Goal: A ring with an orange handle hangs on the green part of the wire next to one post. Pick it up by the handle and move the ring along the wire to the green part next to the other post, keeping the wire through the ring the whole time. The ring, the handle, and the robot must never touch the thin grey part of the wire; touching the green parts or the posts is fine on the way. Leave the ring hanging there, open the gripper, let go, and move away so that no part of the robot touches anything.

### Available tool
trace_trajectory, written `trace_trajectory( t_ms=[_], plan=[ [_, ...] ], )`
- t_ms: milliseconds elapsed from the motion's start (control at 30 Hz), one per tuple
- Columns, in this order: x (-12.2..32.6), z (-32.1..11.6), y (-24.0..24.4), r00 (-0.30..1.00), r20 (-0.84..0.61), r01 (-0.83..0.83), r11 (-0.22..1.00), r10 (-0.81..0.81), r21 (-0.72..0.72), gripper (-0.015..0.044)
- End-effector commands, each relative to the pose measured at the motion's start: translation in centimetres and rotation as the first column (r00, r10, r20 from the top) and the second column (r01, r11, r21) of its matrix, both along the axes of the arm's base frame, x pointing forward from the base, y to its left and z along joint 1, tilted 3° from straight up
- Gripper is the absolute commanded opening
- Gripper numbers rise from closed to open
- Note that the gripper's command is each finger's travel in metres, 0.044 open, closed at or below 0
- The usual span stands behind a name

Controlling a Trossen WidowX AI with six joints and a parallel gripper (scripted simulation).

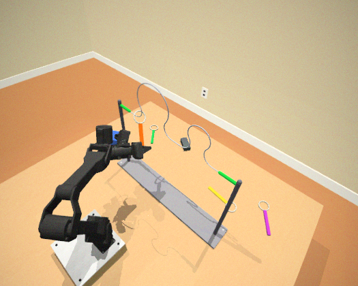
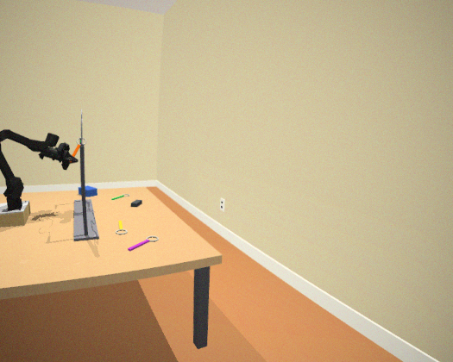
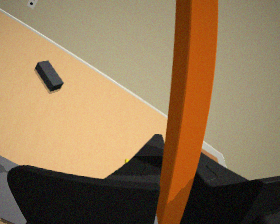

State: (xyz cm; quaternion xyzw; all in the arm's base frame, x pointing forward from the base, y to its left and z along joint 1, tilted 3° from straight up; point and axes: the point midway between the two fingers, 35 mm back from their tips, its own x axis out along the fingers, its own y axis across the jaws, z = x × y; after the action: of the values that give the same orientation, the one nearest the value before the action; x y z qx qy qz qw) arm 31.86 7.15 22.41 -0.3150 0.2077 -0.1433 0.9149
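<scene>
The ring (image 1: 139, 122) (image 2: 78, 141) is at the low bend of the grey wire (image 1: 168, 110), just past the green part (image 1: 125, 107) at the far-left post (image 1: 122, 118). The wire appears to pass through it; whether they touch cannot be told. The orange handle (image 1: 141, 132) (image 2: 76, 151) (image 3: 192, 75) hangs down from the ring, leaning toward the arm. My gripper (image 1: 144, 148) (image 2: 73, 160) (image 3: 164, 142) is shut on its lower end, below the wire. The other green part (image 1: 228, 178) joins the near-right post (image 1: 228, 207) (image 2: 84, 183). The wrist view shows neither ring nor wire.
The posts stand on a grey base plate (image 1: 179, 200) (image 2: 80, 230). Beyond it lie a green-handled ring (image 1: 153, 137), a black block (image 1: 185, 144) (image 3: 48, 76), a yellow-handled ring (image 1: 217, 195) and a magenta-handled ring (image 1: 266, 223). A blue block (image 2: 88, 191) lies near the far post.
</scene>
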Motion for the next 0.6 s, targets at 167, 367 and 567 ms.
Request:
trace_trajectory(
  t_ms=[167,367,567],
  plan=[
    [0.2,-1.6,3.4,1.000,0.017,0.006,0.971,-0.011,0.240,-0.0150],
    [0.2,-2.3,5.3,1.000,0.022,0.009,0.933,-0.018,0.360,-0.0150],
    [0.3,-2.7,7.3,0.999,0.026,0.011,0.883,-0.026,0.470,-0.0150]
  ],
)
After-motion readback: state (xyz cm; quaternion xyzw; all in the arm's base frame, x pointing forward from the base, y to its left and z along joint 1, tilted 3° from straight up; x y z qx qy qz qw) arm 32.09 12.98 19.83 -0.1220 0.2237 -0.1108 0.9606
